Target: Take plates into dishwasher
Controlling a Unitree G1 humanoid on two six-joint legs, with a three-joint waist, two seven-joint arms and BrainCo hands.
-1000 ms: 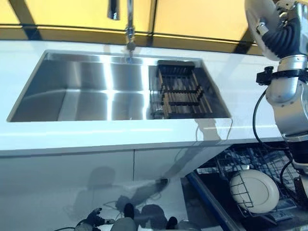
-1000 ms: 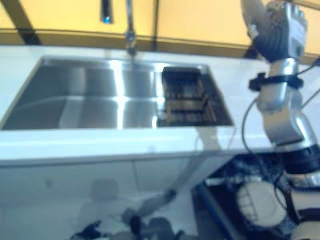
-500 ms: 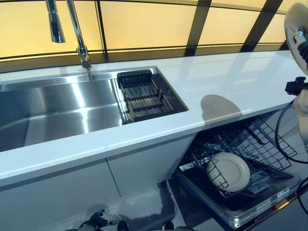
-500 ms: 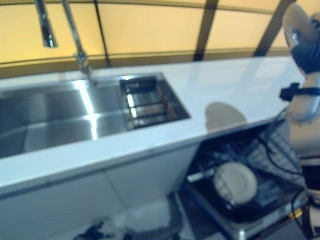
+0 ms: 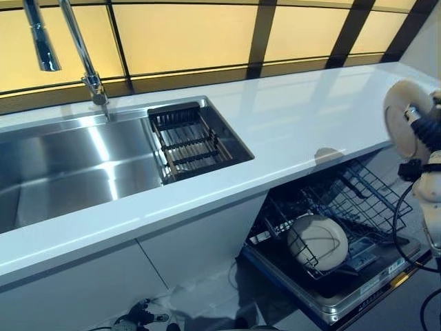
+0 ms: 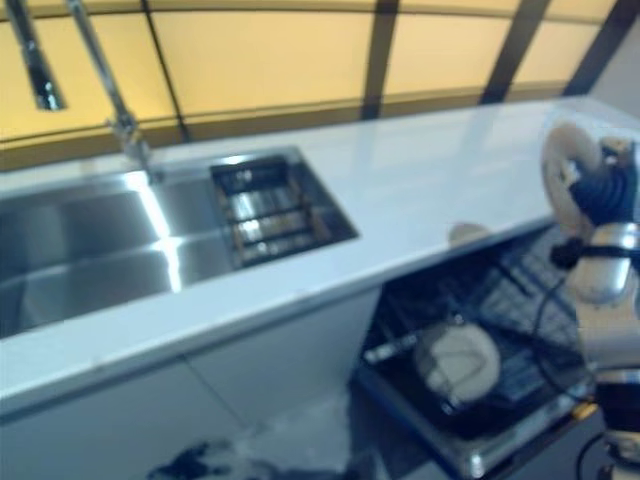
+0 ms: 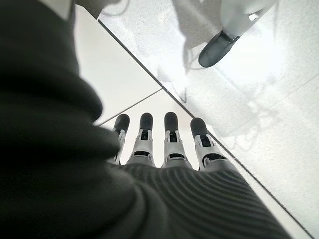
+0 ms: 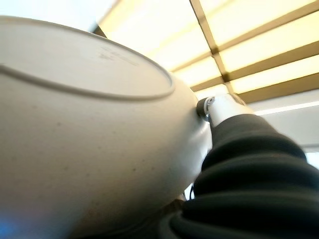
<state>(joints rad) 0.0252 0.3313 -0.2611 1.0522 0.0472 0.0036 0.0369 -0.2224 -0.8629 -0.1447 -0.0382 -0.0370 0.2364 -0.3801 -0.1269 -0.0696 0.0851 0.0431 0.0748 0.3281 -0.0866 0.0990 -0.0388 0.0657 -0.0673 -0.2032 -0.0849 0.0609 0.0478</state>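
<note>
Right wrist view: cream plate (image 8: 84, 144) fills most of frame, pressed against right hand (image 8: 227, 107); fingers hidden behind plate, so grasp cannot be told. Left eye view: same plate (image 5: 403, 124) held on edge at far right, above open dishwasher rack (image 5: 344, 207), partly covered by right hand. Second plate (image 5: 318, 243) stands upright in rack's wire tines. White countertop (image 5: 289, 124) overhangs rack; sink (image 5: 76, 165) with dark drying rack (image 5: 189, 141) sits well apart. Left wrist view: left hand (image 7: 169, 142) with fingers straight, holding nothing, above pale floor (image 7: 279, 89).
</note>
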